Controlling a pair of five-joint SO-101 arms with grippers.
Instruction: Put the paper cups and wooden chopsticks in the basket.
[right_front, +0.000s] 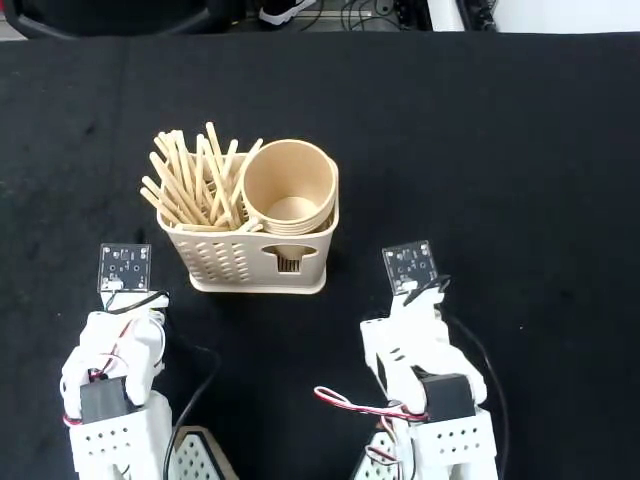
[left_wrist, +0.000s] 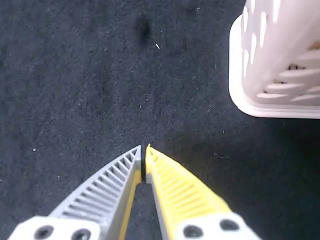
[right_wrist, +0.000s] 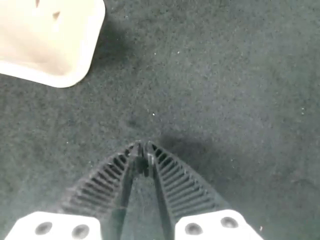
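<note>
Judging by the paper cups & wooden chopsticks standing inside the basket centre-left of the high view, task looks done, so best step is to hold clear of it, w/ left gripper & right gripper both pressed together, empty

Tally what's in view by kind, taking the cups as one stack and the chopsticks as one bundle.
Basket: 1
Paper cup stack, in the basket: 1
Wooden chopstick bundle, in the basket: 1
Grippers: 2, left gripper and right gripper, both shut
Total: 5
</note>
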